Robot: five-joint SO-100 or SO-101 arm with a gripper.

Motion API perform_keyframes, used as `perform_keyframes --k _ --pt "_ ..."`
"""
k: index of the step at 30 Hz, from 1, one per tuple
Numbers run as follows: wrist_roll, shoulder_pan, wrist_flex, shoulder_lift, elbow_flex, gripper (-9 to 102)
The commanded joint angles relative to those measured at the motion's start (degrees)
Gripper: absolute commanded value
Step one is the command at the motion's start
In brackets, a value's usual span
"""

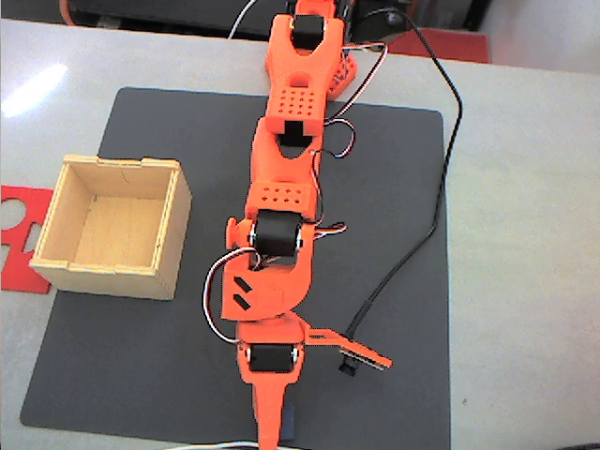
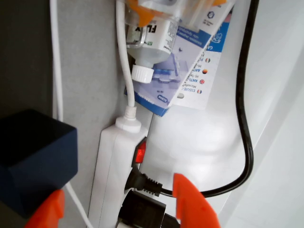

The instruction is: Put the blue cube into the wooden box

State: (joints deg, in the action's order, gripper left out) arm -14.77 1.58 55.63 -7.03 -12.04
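Barely: blue cube (image 2: 33, 161) by mat edge (image 1: 141, 427)

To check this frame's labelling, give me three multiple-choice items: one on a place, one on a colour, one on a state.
1. In the wrist view, the cube lies: A at the lower left, B at the right, C at the top.
2. The sheet beside the box is: A green, B red, C yellow.
3. The box is: A empty, B holding the cube, C tipped over.
Answers: 1 A, it sits in the lower left corner; 2 B, it shows red in the fixed view; 3 A, its bare floor shows, upright.
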Motion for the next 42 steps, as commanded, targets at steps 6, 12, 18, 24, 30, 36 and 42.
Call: perform_keyframes --k 6,12,18,24,30,36,42 --pt "0.4 0.1 5.7 -1.9 -1.4 28" --pt "2.2 -0.4 10.0 -2.9 -1.4 28" --pt "4.0 -1.0 18.1 -4.2 -1.4 27" --pt "4.2 -1.6 25.7 -6.0 -1.4 25" --pt "4.2 -1.5 33.7 -7.8 -1.4 25" --pt "3.3 -0.4 34.8 -9.2 -1.4 25" --pt "1.0 1.4 42.9 -9.4 -1.4 25"
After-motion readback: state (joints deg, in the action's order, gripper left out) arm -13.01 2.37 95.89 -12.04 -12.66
